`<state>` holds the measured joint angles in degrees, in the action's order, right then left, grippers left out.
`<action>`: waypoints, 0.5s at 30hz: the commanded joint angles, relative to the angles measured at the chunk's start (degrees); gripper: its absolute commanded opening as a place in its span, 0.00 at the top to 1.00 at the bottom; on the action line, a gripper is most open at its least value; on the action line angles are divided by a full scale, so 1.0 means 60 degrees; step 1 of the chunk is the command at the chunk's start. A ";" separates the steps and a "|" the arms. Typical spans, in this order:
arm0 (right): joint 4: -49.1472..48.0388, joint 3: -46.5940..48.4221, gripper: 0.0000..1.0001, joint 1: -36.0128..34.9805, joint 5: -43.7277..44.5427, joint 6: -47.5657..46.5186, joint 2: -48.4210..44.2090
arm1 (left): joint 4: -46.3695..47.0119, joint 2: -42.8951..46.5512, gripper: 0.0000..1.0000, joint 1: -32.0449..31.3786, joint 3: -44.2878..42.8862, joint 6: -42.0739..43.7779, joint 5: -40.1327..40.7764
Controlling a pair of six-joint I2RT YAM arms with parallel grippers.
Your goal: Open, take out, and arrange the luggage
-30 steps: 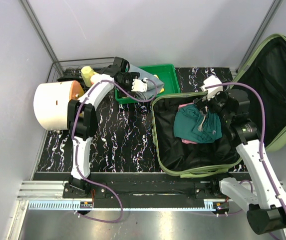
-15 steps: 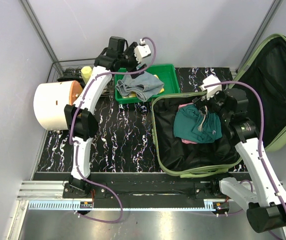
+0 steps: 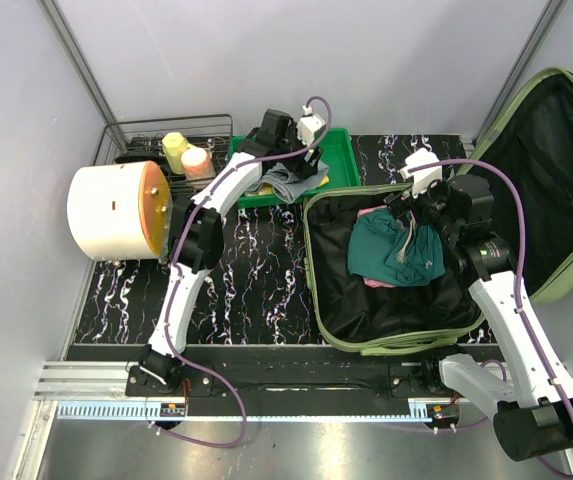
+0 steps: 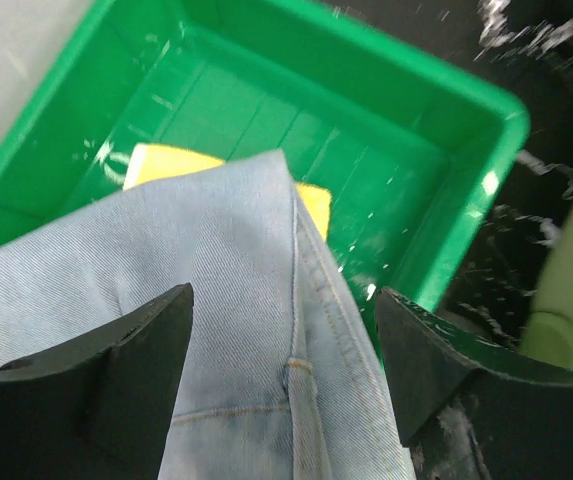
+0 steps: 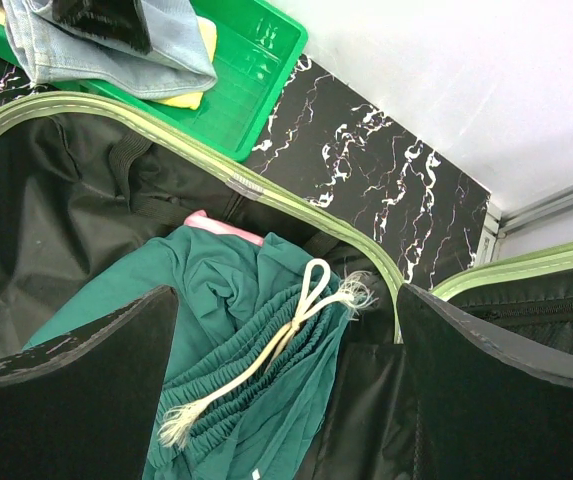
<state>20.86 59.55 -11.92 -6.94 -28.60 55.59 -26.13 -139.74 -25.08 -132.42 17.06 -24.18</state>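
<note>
Just left of the open luggage (image 3: 310, 245), the left gripper (image 4: 284, 310) hangs over jeans (image 4: 216, 240) in the green tray (image 3: 343, 152), fingers apart. Inside the luggage, the right gripper (image 5: 286, 300) hovers above green shorts (image 5: 231, 290), fingers wide apart. Unpacking looks underway; next, the left gripper should pinch the jeans.

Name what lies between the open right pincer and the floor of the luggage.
A teal drawstring garment atop a pink one, inside the luggage; the right wrist view shows it.
</note>
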 commanded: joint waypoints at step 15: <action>-0.0269 0.0065 0.00 0.0010 0.0204 0.0357 0.0153 | 0.3471 -0.0339 1.00 0.0019 0.0111 -0.3393 0.1631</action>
<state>20.86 59.53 -11.92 -6.57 -27.88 56.03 -20.80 -147.17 -26.96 -132.20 13.91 -9.32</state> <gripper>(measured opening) 0.994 0.067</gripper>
